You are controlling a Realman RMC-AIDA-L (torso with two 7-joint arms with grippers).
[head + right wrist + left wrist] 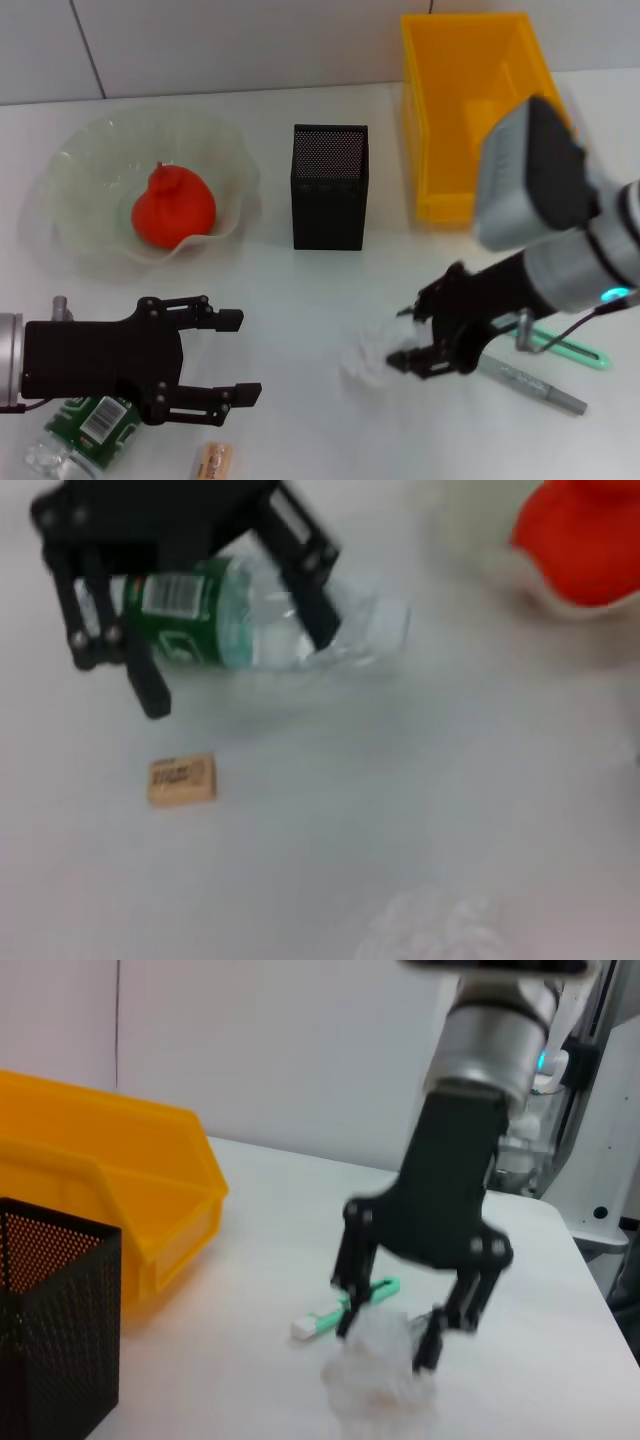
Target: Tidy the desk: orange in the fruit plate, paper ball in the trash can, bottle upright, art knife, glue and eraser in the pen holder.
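At the table's six-to-seven o'clock edge, the tiny tan-beige eraser (213, 459) lies beside the clear green-labelled plastic bottle (88, 430), which is on its side. Above the bottle hovers the left gripper (233, 357), fingers spread wide and empty. At four o'clock, the right gripper (412, 340) holds the crumpled white paper ball (372, 349), jaws part open. Farther back stand the black mesh pen holder (328, 186), the red-orange pomegranate (173, 208) inside the pale-green ruffled fruit plate (85, 165) at ten o'clock, and the yellow-orange trash can (450, 100) at one o'clock.

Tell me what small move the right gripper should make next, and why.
Probably lift the crumpled white paper ball and carry it to the bin: the right gripper already has its fingers closed on it, and the yellow-orange plastic trash can holds no paper yet.
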